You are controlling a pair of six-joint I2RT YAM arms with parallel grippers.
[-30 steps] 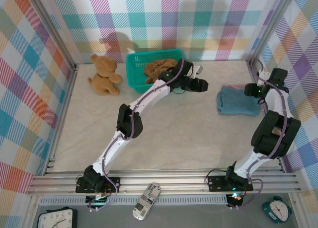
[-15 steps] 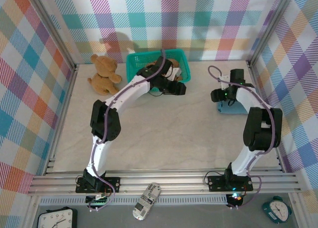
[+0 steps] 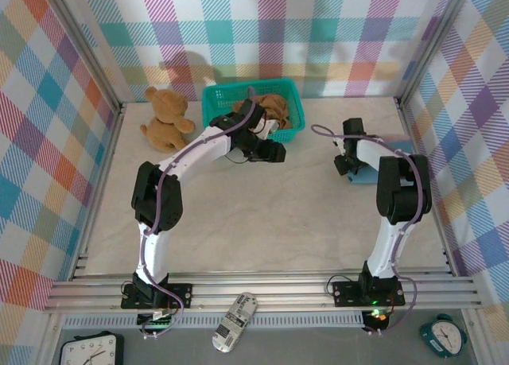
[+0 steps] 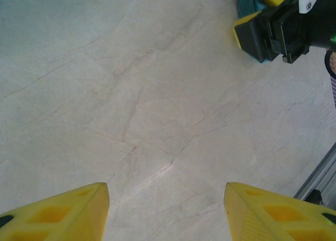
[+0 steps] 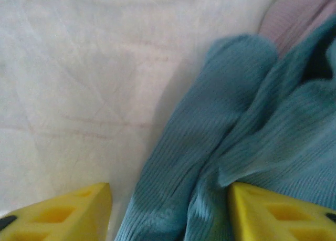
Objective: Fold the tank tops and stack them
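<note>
Hands both apart, nothing clamped. Right hand point(image 5: 169, 199) is low over the edge of the slate blue ribbed cloth tank top point(image 5: 236, 131). One yellow finger is over bare pale marbled worktop point(image 3: 262, 214) and the other over the fabric, so rumpled blue folds lie between them but aren't gripped. A strip of the dusty pink cloth tank top point(image 5: 296, 12) touches the blue at its far corner; can't tell which lies on which. That pair sits at the right side of the worktop. Left hand point(image 4: 165, 199) hangs over bare worktop just in front of the teal plastic mesh basket point(image 3: 213, 110), pointing toward the right hand. The ochre brown cloth tank top point(image 3: 274, 109) is bunched in that basket, well apart from the other two. Brown plush teddy bear point(image 3: 165, 118) is beside the basket and not involved. My read: blue and pink are at the stack and the blue edge needs tidying. Next, the right hand closes on the blue edge and shifts it; after that the left hand goes over the rim, pinches the brown, lays it flat and folds it, and it goes on the pile.
</note>
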